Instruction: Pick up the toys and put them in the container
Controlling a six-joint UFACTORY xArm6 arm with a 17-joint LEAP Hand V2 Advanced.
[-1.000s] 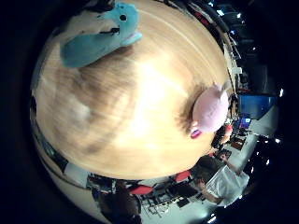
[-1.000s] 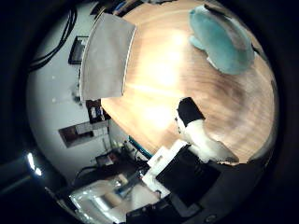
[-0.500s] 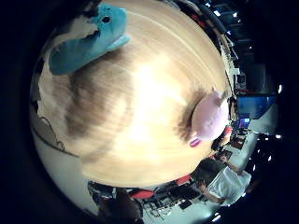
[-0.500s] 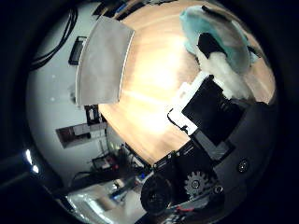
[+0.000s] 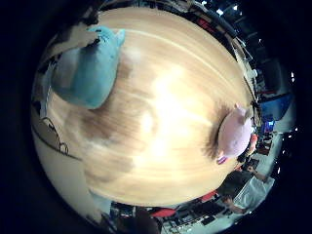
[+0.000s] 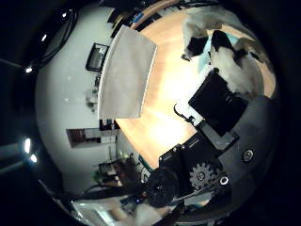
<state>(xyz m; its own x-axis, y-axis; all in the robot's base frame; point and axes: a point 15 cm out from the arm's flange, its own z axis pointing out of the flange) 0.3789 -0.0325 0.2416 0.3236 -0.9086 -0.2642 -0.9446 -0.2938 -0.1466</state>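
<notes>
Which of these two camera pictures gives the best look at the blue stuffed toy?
The little finger side palm view. There the blue stuffed toy lies in plain sight on the wooden table, only its upper left part covered by the hand's fingers. In the thumb side palm view the hand covers the toy almost wholly; only slivers of teal peek out between its fingers.

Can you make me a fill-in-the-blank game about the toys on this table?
1. The teal plush toy and the pink plush toy both lie on the wooden ____.
2. The toy farther from the teal one is colored ____.
3. The grey container sits at the table's ____.
4. The hand reaches toward the ____ toy.

Missing words: table; pink; edge; teal
</notes>
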